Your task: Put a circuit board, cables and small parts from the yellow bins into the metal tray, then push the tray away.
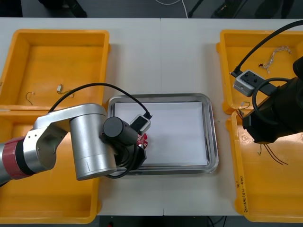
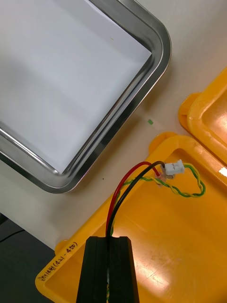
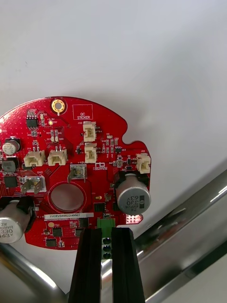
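Observation:
My left gripper (image 3: 106,233) is shut on the green terminal block at the edge of a round red circuit board (image 3: 71,165). It holds the board just over the white inside of the metal tray (image 3: 189,208), near the rim. In the front view the board (image 1: 142,140) is at the tray's (image 1: 212,137) near left corner, under my left arm. My right gripper (image 2: 112,240) is shut on a cable (image 2: 142,175) of red, black and twisted yellow-green wires with a white plug. It holds the cable above the near right yellow bin (image 2: 189,251).
The far left bin (image 1: 57,35) holds a few small cables. The far right bin (image 1: 227,52) holds a loose cable (image 1: 277,54). Thin dark wires (image 1: 272,153) of the held cable hang over the near right bin (image 1: 239,189). My right arm (image 1: 277,113) hangs over both right bins.

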